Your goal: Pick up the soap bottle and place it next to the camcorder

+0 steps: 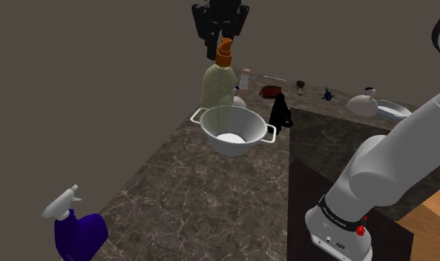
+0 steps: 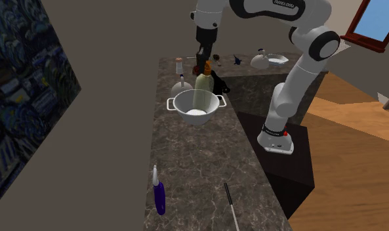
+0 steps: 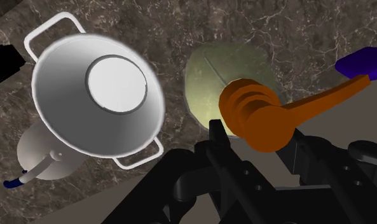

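The soap bottle (image 1: 218,83) is pale yellow-green with an orange pump (image 3: 257,118). It stands upright right beside the metal pot (image 1: 233,130), and its base overlaps the pot's rim in the shoulder view. My gripper (image 1: 223,43) comes down from above, shut on the pump's neck, with black fingers (image 3: 216,136) on either side of it. I cannot tell whether the bottle's base touches the counter. The black camcorder (image 1: 280,111) sits just past the pot, toward the shoulder view's right. In the second exterior view the bottle (image 2: 201,85) and the gripper (image 2: 204,62) are behind the pot (image 2: 195,105).
A purple spray bottle (image 1: 77,231) stands at the counter's near end, with a thin dark rod (image 2: 231,207) beside it. A small bottle (image 1: 245,78), a dark red dish (image 1: 269,91) and a white kettle (image 1: 370,104) sit farther back. A white round object (image 3: 37,153) lies against the pot.
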Controlling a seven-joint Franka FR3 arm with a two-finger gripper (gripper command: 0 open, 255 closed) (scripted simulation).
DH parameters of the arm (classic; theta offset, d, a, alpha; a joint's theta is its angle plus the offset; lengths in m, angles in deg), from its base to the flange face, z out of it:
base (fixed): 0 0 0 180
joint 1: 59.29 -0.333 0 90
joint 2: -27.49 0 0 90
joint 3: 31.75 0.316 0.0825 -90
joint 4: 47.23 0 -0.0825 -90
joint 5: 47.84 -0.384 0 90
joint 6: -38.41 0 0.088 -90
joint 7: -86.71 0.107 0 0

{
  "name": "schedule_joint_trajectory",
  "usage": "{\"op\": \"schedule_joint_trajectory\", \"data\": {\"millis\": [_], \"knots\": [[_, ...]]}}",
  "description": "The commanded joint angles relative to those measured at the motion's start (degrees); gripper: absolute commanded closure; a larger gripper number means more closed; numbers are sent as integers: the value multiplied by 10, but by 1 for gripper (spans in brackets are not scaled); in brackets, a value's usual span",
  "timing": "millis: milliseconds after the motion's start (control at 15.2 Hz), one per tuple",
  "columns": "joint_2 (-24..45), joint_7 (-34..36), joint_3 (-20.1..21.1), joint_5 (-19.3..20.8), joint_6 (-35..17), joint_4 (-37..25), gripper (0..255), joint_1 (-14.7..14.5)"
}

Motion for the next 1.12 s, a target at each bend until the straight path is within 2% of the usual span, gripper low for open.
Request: {"op": "schedule_joint_trajectory", "data": {"millis": [0, 462, 1056], "knots": [[-18, -17, -13, -6, 4, 12, 255, 3], [-126, -126, -105, -19, 4, 116, 255, 17], [-216, -254, -214, 12, 14, 197, 255, 34]]}}
